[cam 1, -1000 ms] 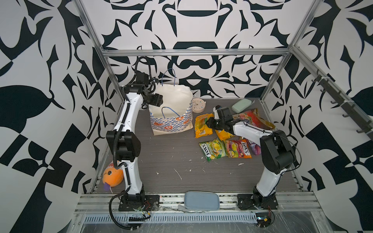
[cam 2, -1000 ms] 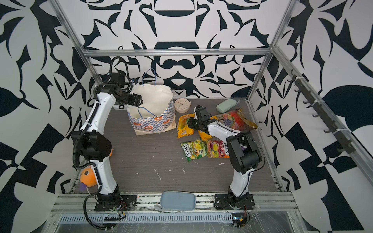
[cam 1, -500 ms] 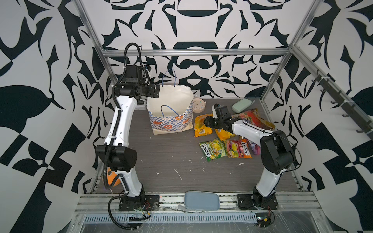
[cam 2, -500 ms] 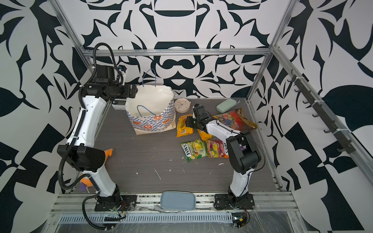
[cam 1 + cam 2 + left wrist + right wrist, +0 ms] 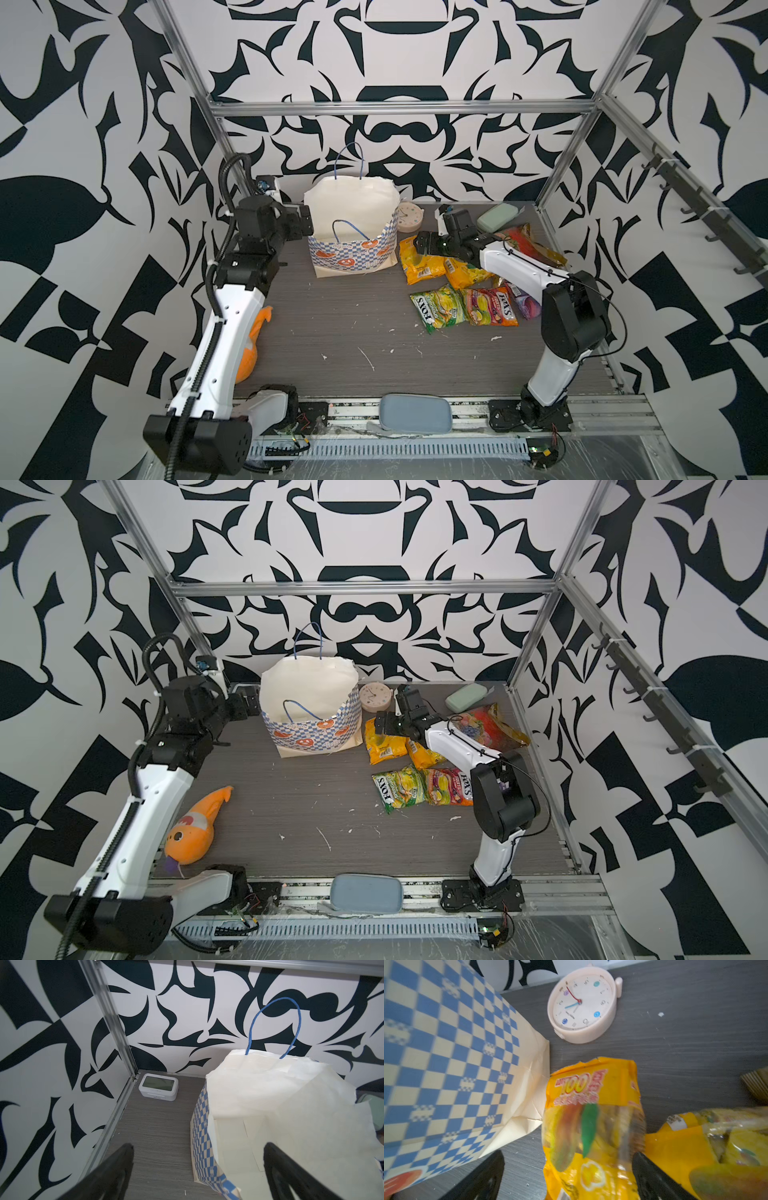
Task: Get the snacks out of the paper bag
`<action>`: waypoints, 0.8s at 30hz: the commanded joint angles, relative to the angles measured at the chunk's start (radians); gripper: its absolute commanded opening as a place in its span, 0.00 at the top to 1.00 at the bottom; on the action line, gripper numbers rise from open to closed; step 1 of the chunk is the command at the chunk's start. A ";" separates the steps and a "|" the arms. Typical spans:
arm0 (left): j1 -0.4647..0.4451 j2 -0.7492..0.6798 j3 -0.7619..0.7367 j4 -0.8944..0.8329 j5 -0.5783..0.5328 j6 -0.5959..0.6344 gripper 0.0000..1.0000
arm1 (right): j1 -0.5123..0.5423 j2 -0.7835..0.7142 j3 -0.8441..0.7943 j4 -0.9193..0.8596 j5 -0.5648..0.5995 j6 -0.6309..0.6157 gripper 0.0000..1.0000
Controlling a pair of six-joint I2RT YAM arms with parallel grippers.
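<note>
**Both arms shifted in the last second**

So the right gripper (image 5: 420, 248) has popped wide open since a second ago, gripping nothing, over a yellow packet (image 5: 417, 264) just beside the paper bag (image 5: 353, 203); the left gripper (image 5: 306, 222) swung up beside the bag's left edge, wide open too, empty; the bag's mouth shows cream lining and 1 flopped blue handle (image 5: 349, 228); 6 snacks (image 5: 438, 307) lie right of it on the grey table (image 5: 353, 332); black-and-white patterned walls (image 5: 395, 62) all round.
</note>
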State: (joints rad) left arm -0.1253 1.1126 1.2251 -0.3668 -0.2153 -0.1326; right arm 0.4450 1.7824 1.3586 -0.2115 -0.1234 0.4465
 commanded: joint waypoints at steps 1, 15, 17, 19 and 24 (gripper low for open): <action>-0.011 -0.088 -0.087 0.055 -0.103 -0.079 0.00 | 0.009 -0.065 0.038 -0.033 -0.046 -0.012 0.05; -0.011 -0.502 -0.607 0.134 -0.092 -0.112 0.00 | 0.009 -0.428 -0.296 0.167 0.158 -0.081 0.02; -0.011 -0.538 -0.678 0.168 -0.080 -0.131 0.00 | 0.009 -0.511 -0.401 0.256 0.209 -0.095 0.00; -0.011 -0.581 -0.768 0.242 -0.040 -0.111 0.00 | 0.009 -0.601 -0.523 0.364 0.281 -0.144 0.00; -0.013 -0.606 -0.965 0.522 -0.105 -0.071 0.00 | 0.009 -0.789 -0.770 0.496 0.573 -0.296 0.00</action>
State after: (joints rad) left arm -0.1360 0.5049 0.3225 -0.0650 -0.2981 -0.2234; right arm 0.4507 1.0664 0.6678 0.1246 0.2386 0.2794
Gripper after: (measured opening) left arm 0.997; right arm 0.997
